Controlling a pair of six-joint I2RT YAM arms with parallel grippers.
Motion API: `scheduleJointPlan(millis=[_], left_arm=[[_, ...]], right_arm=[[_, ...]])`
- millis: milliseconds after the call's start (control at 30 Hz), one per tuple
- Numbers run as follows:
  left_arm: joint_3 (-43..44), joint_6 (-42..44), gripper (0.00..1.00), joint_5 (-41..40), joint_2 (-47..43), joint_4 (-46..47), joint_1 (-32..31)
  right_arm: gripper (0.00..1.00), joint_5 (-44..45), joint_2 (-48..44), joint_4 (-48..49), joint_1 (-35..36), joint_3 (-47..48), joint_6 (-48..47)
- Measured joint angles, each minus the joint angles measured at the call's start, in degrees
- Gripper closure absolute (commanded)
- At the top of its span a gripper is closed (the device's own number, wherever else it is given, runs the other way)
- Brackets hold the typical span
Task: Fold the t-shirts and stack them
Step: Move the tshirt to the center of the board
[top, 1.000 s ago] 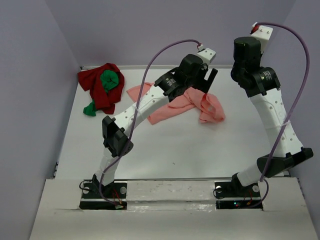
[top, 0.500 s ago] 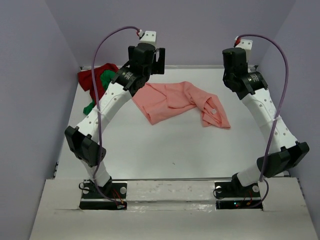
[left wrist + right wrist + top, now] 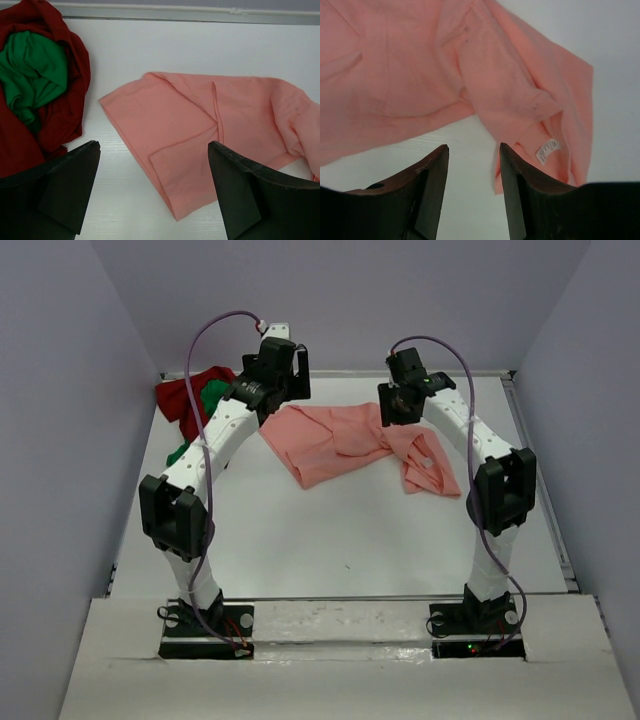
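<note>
The salmon-pink t-shirt lies crumpled and partly spread at the back middle of the white table. Its right part is bunched, with the neck label showing. The dark red t-shirt lies heaped in the back left corner with the green t-shirt bundled on it. My left gripper hovers wide open above the pink shirt's left corner, between it and the red heap. My right gripper hangs over the pink shirt's middle, jaws apart, only table between them.
The table's raised back rim runs just behind the shirts. Purple walls close in the left, right and back sides. Bare white tabletop stretches from the pink shirt to the arm bases.
The left arm swung from over the pink shirt to the back left. The right arm came down and left over the shirt, and its jaws parted. The pink shirt now lies more spread out.
</note>
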Motion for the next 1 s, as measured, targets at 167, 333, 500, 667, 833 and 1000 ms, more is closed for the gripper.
scheduleJointPlan(millis=[167,333,500,667,833,1000], left_arm=[[2.9,-2.0,0.01,0.4,2.9,0.1,0.7],[3.1,-3.4,0.01,1.8,5.2,-0.3,0.7],[2.6,-4.3,0.01,3.0,5.8,-0.4,0.7],[0.4,-4.7,0.01,1.7,5.3,0.0,0.7],[-4.9,-5.3,0.01,0.2,4.1,0.1,0.9],[-8.0,-5.6,0.01,0.6,4.1,0.0,1.1]], right_arm=[[0.53,-5.6,7.0,-2.8,2.4,10.4,-1.6],[0.36,-11.3,12.4,-5.8,4.9,20.9,-2.3],[0.29,-16.7,27.3,-9.6,5.4,40.7,-3.1],[0.20,-17.2,33.3,-9.3,5.2,41.8,-4.4],[0.25,-15.8,34.1,-7.5,5.2,36.8,-8.2],[0.60,-12.0,34.3,-6.2,5.2,36.7,-10.1]])
